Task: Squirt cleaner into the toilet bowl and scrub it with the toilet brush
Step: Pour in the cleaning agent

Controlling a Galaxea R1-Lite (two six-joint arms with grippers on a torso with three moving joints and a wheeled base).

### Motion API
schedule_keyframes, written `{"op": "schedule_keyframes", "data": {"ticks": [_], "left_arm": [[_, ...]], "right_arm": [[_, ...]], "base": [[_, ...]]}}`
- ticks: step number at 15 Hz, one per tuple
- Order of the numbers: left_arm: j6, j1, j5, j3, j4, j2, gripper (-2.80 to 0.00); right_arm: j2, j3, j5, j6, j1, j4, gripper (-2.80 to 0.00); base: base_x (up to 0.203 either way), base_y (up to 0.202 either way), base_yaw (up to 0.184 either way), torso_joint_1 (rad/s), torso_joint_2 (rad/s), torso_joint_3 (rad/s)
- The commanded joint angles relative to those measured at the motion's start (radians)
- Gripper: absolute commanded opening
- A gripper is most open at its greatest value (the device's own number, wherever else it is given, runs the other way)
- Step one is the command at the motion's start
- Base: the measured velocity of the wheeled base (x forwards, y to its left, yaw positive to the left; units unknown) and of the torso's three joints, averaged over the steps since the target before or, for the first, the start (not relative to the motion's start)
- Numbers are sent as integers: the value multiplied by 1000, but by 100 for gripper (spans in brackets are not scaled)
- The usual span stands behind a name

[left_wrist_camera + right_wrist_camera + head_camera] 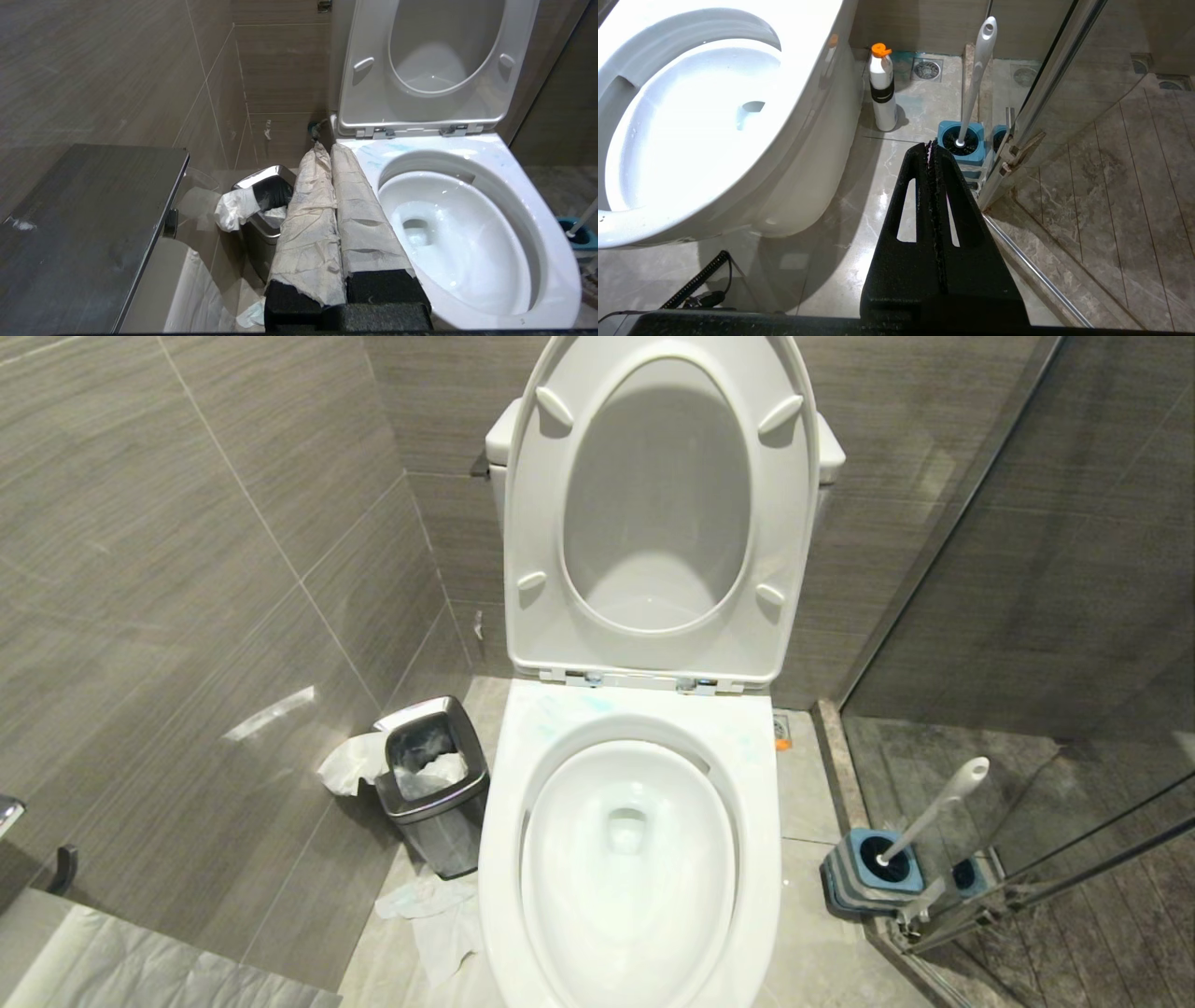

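toilet bowl: the toilet bowl (630, 859) sits dead centre in the head view, seat and lid (658, 513) flipped up against the tank, water at the bottom, faint bluish smears on the back rim.

toilet brush: the toilet brush (975, 79) is parked upright-ish in its blue holder (961, 140) on the floor to the robot's right of the bowl, right by the glass shower door (1045, 93). White handle leans a bit, nothing touching it.

cleaner: the cleaner (883, 91) stands upright on the floor between the bowl's side and the brush holder, orange cap on top, dark band around the middle. Only the right wrist view shows it properly.

left hand: the left hand (327, 149) has fingers wrapped in papery stuff, pressed together with nothing between them, up beside the bowl's left rim.

right hand: the right hand (932, 145) is black, fingers squeezed tight, holding nothing, above the floor with its tip toward the brush holder.

bin: the small steel bin (434, 784) stands left of the bowl, stuffed with paper, and more paper (434, 915) lies on the floor beside it.
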Motion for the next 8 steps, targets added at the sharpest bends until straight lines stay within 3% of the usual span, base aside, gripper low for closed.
{"op": "schedule_keyframes", "data": {"ticks": [1,6,8], "left_arm": [[25,0,1,49,3,-76,-280],[58,-2,7,102,-26,-99,-280],[61,-2,8,173,-107,-99,-280]], "right_arm": [[1,0,0,0,0,1,-280],[1,-1,0,1,0,1,-280],[1,0,0,0,0,1,-280]], "base": [[0,0,0,0,0,0],[0,0,0,0,0,0],[0,0,0,0,0,0]]}}
